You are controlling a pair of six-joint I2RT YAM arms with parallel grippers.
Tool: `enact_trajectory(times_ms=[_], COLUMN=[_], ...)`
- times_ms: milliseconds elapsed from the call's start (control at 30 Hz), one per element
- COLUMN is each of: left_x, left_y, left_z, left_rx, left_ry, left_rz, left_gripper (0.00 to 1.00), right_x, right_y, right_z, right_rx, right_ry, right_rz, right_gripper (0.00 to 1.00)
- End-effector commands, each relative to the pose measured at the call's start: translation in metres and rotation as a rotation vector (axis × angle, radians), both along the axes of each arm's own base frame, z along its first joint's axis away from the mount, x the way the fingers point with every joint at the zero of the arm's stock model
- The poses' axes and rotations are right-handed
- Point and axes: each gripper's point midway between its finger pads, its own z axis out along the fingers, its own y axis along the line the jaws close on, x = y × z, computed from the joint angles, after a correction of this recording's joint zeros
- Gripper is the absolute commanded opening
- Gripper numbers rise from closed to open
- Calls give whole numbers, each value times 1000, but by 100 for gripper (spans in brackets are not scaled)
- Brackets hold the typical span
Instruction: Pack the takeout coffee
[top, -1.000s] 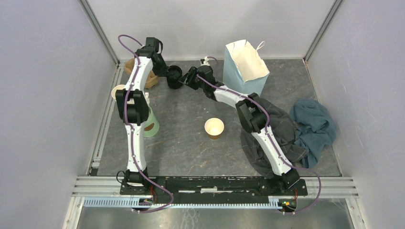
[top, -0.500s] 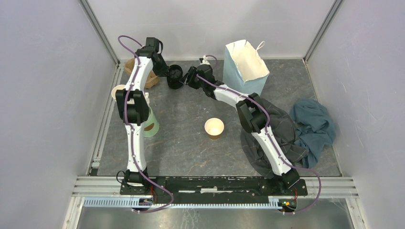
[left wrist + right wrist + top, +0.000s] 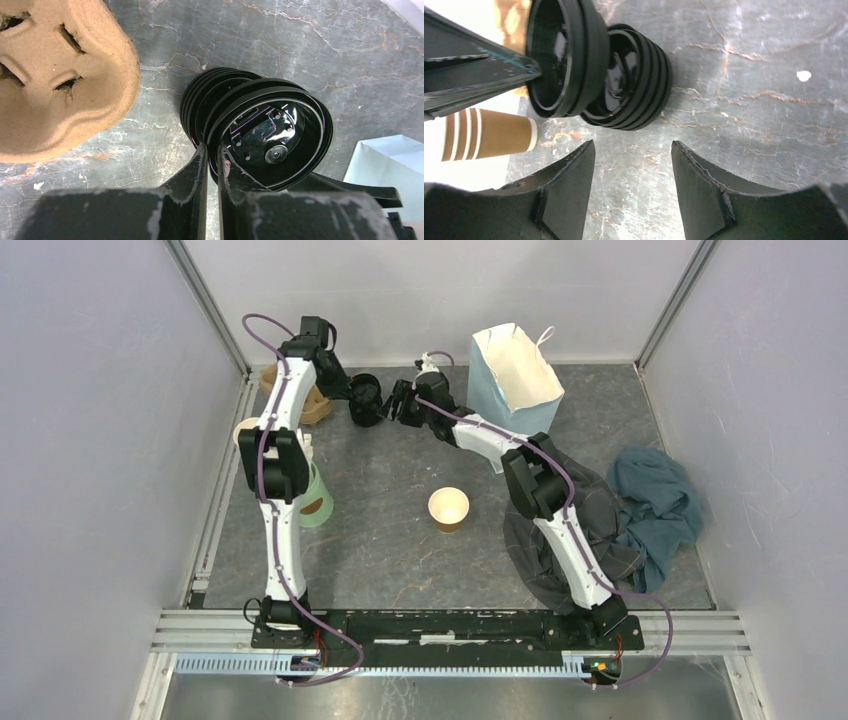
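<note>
A brown paper cup stands open, with no lid, mid-table. A stack of brown cups with white rims stands at the left, partly behind the left arm; it also shows in the right wrist view. My left gripper is shut on the rim of a black lid at the top of an upright stack of black lids. In the top view the left gripper is at the back. My right gripper is open and empty, facing the stack from the right.
A light blue paper bag stands open at the back right. A cardboard cup carrier lies left of the lids. A green cup stands by the left arm. Dark cloths lie at the right.
Both grippers have shifted slightly upward. The left gripper stays shut on the lid; the right gripper stays open.
</note>
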Motion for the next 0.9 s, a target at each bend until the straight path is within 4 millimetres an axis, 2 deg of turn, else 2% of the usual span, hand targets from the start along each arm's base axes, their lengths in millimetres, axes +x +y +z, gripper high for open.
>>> enact_trajectory(times_ms=[0,167,333,467,633,867], left_x=[0,-2,-14,-24,-26,-28], left_y=[-5,-7,6,9,4,-11], left_z=[56,63,66,66,69,71], left_rx=[-69,-55,41,94,150,231], left_ry=[-101,-126,-123,-114,-127,-132], left_rz=[-6,-50,-54,-59,-79,-117], left_gripper=[2,2,2,2,2,2], right_x=[0,-4,3,11,18,16], right_y=[0,1,-4,-6,-7,0], right_z=[87,104,130,127,124,114], right_rx=[35,86,131,101,52,9], right_ry=[-185,-191,-219,-211,-242,-256], right_rz=[85,125,98,70,49,54], right_gripper=[66,77,89,89,87,86])
